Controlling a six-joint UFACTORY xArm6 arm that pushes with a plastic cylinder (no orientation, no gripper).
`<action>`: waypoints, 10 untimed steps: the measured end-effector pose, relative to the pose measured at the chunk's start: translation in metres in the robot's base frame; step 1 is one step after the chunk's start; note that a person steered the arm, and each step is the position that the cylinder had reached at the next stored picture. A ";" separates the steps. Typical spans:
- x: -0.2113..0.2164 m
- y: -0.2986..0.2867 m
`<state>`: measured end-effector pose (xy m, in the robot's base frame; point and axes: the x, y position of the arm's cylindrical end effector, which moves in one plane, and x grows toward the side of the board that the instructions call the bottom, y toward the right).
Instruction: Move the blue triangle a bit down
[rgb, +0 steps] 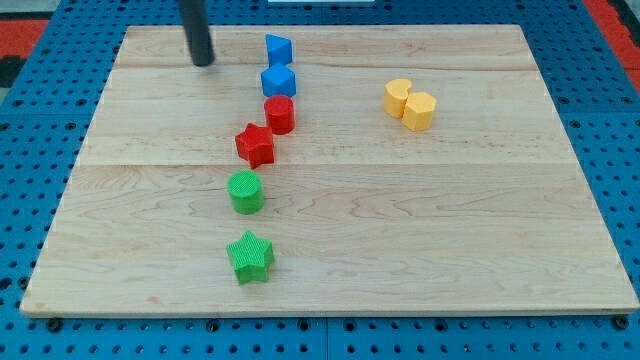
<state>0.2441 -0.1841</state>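
The blue triangle (277, 48) sits near the top edge of the wooden board (470, 200), a little left of centre. Just below it lies a blue cube (279, 80), almost touching it. My tip (203, 62) rests on the board to the left of the blue triangle, a short gap away from it and slightly lower in the view. The rod rises out of the view's top.
Below the blue cube a line of blocks runs down and left: a red cylinder (280, 114), a red star (255, 145), a green cylinder (246, 191) and a green star (250, 257). Two yellow blocks (411, 103) sit touching at the upper right.
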 end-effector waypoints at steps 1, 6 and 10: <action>-0.047 -0.004; -0.018 0.069; -0.005 0.172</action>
<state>0.2395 -0.0124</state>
